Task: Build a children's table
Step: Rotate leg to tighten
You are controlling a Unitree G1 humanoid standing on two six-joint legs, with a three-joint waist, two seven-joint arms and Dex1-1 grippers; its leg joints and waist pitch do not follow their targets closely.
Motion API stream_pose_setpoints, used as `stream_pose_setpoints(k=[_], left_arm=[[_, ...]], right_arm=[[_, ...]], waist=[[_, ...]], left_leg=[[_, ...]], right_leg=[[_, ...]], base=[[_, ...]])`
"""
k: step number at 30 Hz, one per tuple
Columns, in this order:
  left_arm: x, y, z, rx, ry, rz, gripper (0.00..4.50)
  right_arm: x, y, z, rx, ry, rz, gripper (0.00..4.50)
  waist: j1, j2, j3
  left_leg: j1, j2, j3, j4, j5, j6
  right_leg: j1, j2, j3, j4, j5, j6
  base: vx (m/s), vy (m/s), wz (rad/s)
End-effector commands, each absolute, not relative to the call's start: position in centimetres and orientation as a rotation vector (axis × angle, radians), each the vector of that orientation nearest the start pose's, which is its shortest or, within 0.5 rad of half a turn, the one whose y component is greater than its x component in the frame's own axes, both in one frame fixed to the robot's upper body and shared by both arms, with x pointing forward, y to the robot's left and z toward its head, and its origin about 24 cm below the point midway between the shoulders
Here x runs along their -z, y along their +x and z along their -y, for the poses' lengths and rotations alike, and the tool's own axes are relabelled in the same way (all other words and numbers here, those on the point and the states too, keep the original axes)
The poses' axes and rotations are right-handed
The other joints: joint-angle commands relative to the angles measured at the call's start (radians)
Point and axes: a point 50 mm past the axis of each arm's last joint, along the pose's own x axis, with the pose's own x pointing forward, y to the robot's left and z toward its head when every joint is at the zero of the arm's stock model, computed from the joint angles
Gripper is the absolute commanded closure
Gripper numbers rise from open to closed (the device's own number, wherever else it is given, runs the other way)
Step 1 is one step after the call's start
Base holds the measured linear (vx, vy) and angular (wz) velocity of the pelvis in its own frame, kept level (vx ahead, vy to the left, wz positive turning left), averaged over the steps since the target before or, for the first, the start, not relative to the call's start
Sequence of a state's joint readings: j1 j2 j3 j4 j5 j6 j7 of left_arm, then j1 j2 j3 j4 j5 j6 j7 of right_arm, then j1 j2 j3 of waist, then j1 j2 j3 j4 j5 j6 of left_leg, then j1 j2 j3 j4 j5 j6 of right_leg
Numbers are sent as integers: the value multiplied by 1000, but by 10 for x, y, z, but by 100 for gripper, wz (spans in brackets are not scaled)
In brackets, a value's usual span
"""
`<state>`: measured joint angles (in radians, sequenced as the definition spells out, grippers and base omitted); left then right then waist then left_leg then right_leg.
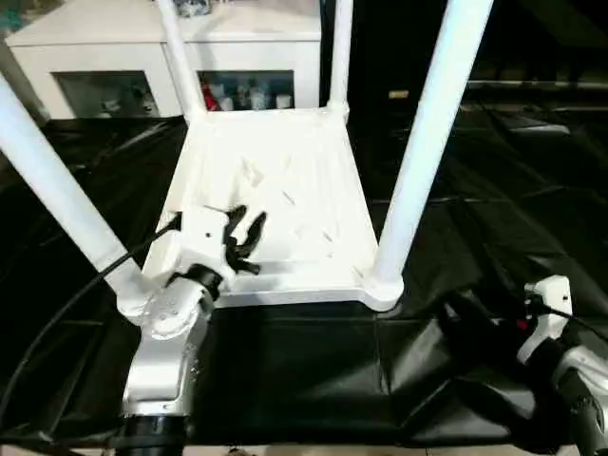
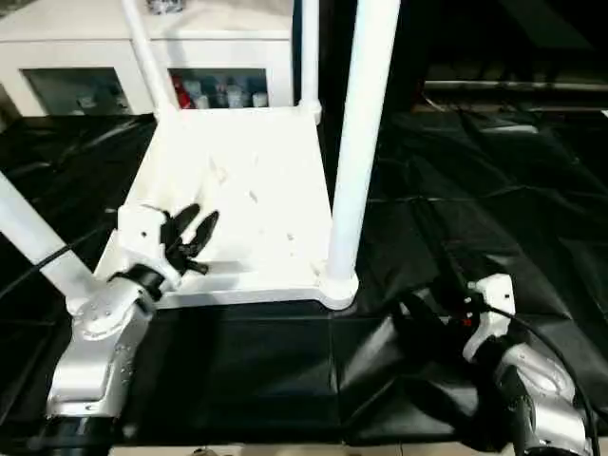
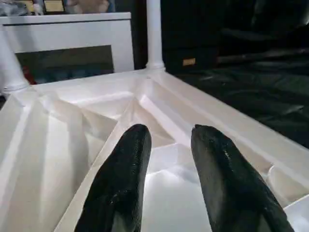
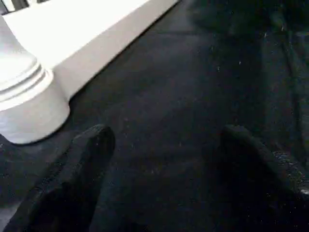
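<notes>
Tabletop (image 1: 285, 190) under parted left gripper (image 1: 243, 231), right gripper (image 4: 159, 159) apart beside it

Desk (image 1: 494, 218) w/ wrinkled black cover, seams visible. Directly on it: white tabletop (image 1: 275, 190), upside down, ribbed underside up, lying near desk centre. Four white legs (image 1: 427, 142) upright in corner sockets. Black cover bunched beside near-right socket.

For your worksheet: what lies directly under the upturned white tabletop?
The tabletop lies upside down on the black-covered work table, legs pointing up. Black covering shows round most of its rim; whatever is beneath the top itself is covered.
</notes>
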<state>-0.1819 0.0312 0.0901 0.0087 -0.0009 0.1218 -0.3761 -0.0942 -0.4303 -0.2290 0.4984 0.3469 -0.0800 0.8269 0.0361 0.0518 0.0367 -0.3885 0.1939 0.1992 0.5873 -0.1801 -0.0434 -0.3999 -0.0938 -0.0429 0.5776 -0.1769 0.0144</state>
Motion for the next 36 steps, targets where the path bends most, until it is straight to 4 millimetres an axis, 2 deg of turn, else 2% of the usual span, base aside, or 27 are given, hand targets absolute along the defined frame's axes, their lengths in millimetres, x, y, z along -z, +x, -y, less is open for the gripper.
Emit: stream_pose_setpoints(k=[1,2,3,4,5,6,7,8,9,10,11,12,13,14,15,16,17,18,19,20,21,22,23,24,26,30,36], left_arm=[[-80,283,-145,319,51,60,277],[-80,283,-143,318,58,57,277],[-80,283,-142,325,64,57,277],[-80,283,-141,330,68,56,277],[-79,283,-140,335,65,57,277],[-79,283,-140,335,65,57,277],[-79,283,-139,338,62,58,277],[-77,282,-138,348,75,48,277],[-77,282,-138,348,75,48,277],[-77,282,-137,349,76,46,277],[-78,283,-136,355,78,49,277],[-78,283,-135,356,80,49,277],[-78,283,-135,356,80,50,277],[-78,283,-135,358,84,50,277],[-78,283,-134,358,89,51,277],[-78,283,-134,355,94,54,277],[-78,282,-134,355,94,53,277],[-78,282,-133,356,92,52,277],[-78,282,-133,357,92,50,277],[-78,281,-134,356,97,51,277],[-78,280,-134,354,101,56,277],[-79,280,-135,353,103,59,277],[-79,279,-135,350,104,62,277],[-80,279,-135,349,102,63,277],[-82,279,-137,339,87,77,277],[-79,268,-147,346,73,95,277],[-62,244,-175,313,-129,98,247]], right_arm=[[-18,250,259,-483,25,-141,61],[-25,258,240,-483,5,-78,61],[-33,263,231,-462,-2,-42,61],[-38,266,226,-446,-5,-21,61],[-47,270,221,-425,-38,21,61],[-47,270,221,-425,-38,21,61],[-52,271,219,-413,-61,47,61],[-80,277,206,-396,-26,148,61],[-83,278,205,-396,-21,158,61],[-98,280,199,-397,-5,195,61],[-117,283,190,-396,-11,213,61],[-118,284,189,-393,-17,211,61],[-119,284,187,-391,-20,210,61],[-121,285,183,-386,-22,211,61],[-122,286,178,-372,-24,210,61],[-123,287,174,-355,-27,209,61],[-123,286,172,-347,-24,206,61],[-123,286,171,-345,-22,205,61],[-124,285,169,-339,-18,198,61],[-126,284,169,-334,-14,188,61],[-126,282,170,-318,-8,175,61],[-127,281,171,-314,-8,172,61],[-126,279,173,-297,-7,165,61],[-126,278,173,-291,-7,163,61],[-126,276,175,-279,-7,160,61],[-123,267,178,-326,5,141,61],[-112,226,169,-754,43,-49,61]], waist=[[1,-21,-52],[0,-19,-62],[0,-19,-62],[-3,-21,-84],[0,-24,-97],[6,-18,-102],[6,-17,-95],[13,-8,-77],[13,-8,-77],[7,-4,-57],[-2,3,-41],[-18,-4,-30],[-25,2,-14],[-31,21,7],[5,41,1],[81,18,-21],[36,-42,-43],[33,-90,-13],[51,-55,-17],[58,-68,-12],[72,-39,-47],[51,-27,-46],[43,-16,-47],[33,-17,-44],[35,-14,-45],[32,-14,-41],[34,-17,-45]], left_leg=[[3,33,-18,-66,-213,102],[-10,27,-17,-48,-51,160],[-10,27,-17,-48,-51,160],[-25,10,-15,-12,194,273],[-35,-3,-10,11,293,340],[-38,-3,-13,16,311,363],[-47,-4,-11,13,267,376],[-37,10,-8,2,-39,319],[-37,10,-8,2,-39,319],[-20,20,-11,-22,-270,219],[14,27,-21,-35,-462,96],[41,28,-33,-44,-606,7],[46,31,-41,-61,-681,-19],[22,60,-46,-138,-836,-51],[-47,93,-36,-213,-919,-76],[-59,67,54,-216,-819,-79],[24,52,34,-133,-652,-87],[70,-10,-29,113,-237,-17],[12,-29,-82,101,-68,18],[-38,-27,-88,43,-23,-1],[16,13,-78,-20,-8,-27],[43,38,-79,-45,-111,-8],[34,41,-79,-53,-149,-15],[7,32,-76,-65,-186,-21],[18,32,-70,-69,-250,-25],[10,30,-64,-74,-254,-14],[2,29,-65,-64,-183,46]], right_leg=[[32,-34,16,-76,-248,-175],[26,-27,11,-58,-60,-221],[26,-27,11,-58,-60,-221],[10,-11,1,-28,214,-273],[-6,1,-4,-18,339,-290],[-11,0,-6,-14,364,-298],[-19,0,-10,-26,310,-298],[-29,-13,-13,-67,-105,-258],[-29,-13,-13,-67,-105,-258],[-31,-13,-23,-91,-433,-176],[-39,-9,-34,-109,-645,-81],[-41,-4,-58,-135,-713,-4],[-38,7,-75,-143,-718,25],[14,29,-103,-99,-616,23],[102,17,-80,93,-420,-32],[109,13,-18,166,-358,-38],[61,-28,30,90,-597,21],[-54,-150,81,-135,-1098,40],[4,-143,136,-121,-1073,13],[66,-102,76,-78,-887,9],[48,-37,49,-23,-446,-46],[28,-8,44,-2,-196,-104],[37,-13,45,1,-144,-131],[59,-18,38,-2,-102,-150],[52,-25,40,-18,-125,-155],[57,-33,44,-34,-132,-148],[73,-39,41,-29,-24,-160]], base=[[0,0,0],[0,0,0],[0,0,0],[0,0,0],[0,0,0],[-74,3,1],[-101,15,7],[-101,15,7],[-111,14,5],[-102,12,1],[-102,12,1],[-126,24,-4],[-112,39,-11],[-112,39,-11],[-140,29,-4],[-81,-58,3],[-81,-58,3],[-23,-119,1],[0,0,0],[0,0,0],[0,0,0],[-78,0,27],[-78,0,27],[-57,26,-4],[0,0,0],[0,0,0],[0,0,0]])
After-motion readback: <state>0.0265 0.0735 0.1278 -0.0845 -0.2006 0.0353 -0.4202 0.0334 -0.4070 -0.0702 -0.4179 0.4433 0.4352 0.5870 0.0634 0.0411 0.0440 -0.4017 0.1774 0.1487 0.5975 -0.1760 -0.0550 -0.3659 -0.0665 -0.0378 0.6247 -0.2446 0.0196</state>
